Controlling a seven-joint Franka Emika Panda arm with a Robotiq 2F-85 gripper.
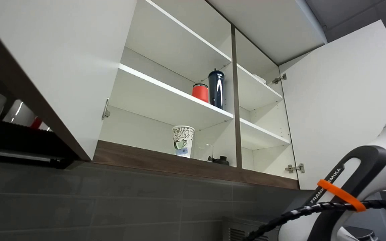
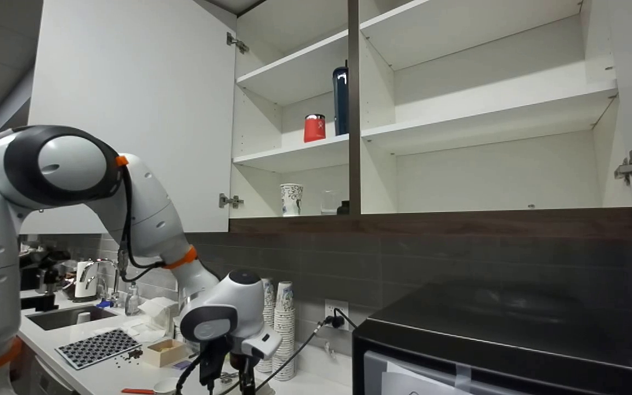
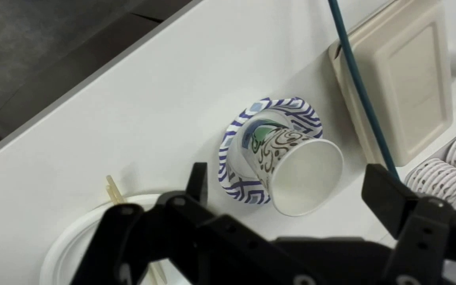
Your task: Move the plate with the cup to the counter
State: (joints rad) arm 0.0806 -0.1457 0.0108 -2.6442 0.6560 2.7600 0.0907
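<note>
Just past the pincer (image 3: 288,187), in line with the gap between its jaws: a patterned cup (image 3: 287,158), upright on a blue-and-white plate (image 3: 247,194). Underneath, a white table (image 3: 133,103), with a white dish (image 3: 67,237) and chopsticks (image 3: 115,190) near left, stacks of paper cups (image 3: 437,180) right, a beige box (image 3: 418,87) beyond them. Above, in both exterior views, a shelved cupboard (image 2: 486,175) with a red tumbler (image 2: 314,128). As for the pincer: released, spread wide, apart from cup and plate.

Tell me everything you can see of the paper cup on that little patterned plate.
The cup looks like paper: white, with brown swirls, green and blue patches lower down and a plain rim. No handle shows; its inside looks bare. It seems to stand upright on the plate, the only thing it visibly touches; the open gripper stands apart.
</note>
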